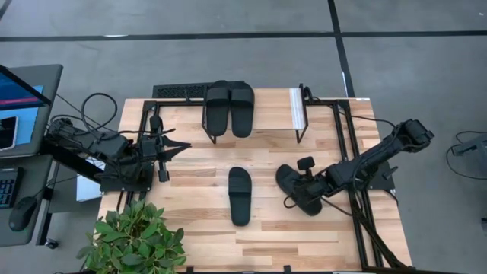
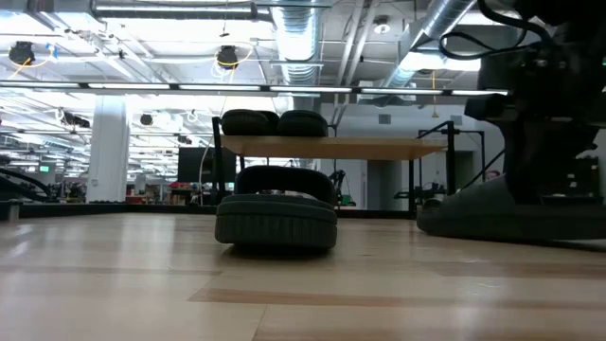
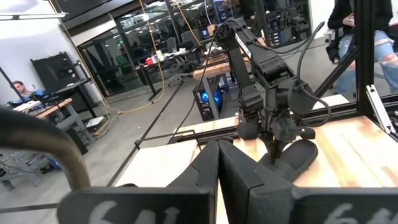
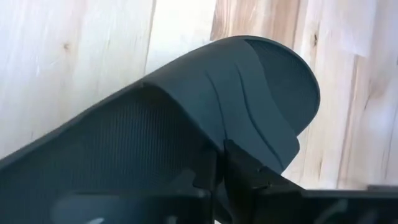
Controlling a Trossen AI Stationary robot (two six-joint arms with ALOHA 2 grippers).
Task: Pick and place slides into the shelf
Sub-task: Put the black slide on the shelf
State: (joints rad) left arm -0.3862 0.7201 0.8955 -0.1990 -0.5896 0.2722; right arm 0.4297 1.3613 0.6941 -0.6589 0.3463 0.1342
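Observation:
Two black slides (image 1: 228, 106) lie side by side on the shelf (image 1: 297, 110) at the table's far side; the low view shows them on its wooden top (image 2: 331, 147). A third slide (image 1: 240, 195) lies flat on the table at the middle. To its right lies a fourth slide (image 1: 293, 190), with my right gripper (image 1: 308, 186) down on it and shut. My left gripper (image 1: 183, 146) hangs shut and level over the table's left part, holding nothing. My right gripper has its fingers (image 4: 245, 171) closed on the slide's wide strap, at the strap's edge (image 4: 217, 146). It comes slanting down from the table's right. Whether one finger reaches under the strap is hidden by the gripper. The slide's sole (image 2: 502, 223) lies on the table.
A potted plant (image 1: 133, 240) stands at the near left corner. A black metal frame (image 1: 358, 190) runs along the table's right side under my right arm. A desk with a laptop (image 1: 23, 106) and a mouse stands beyond the left edge. A person (image 3: 367, 31) stands beyond the table.

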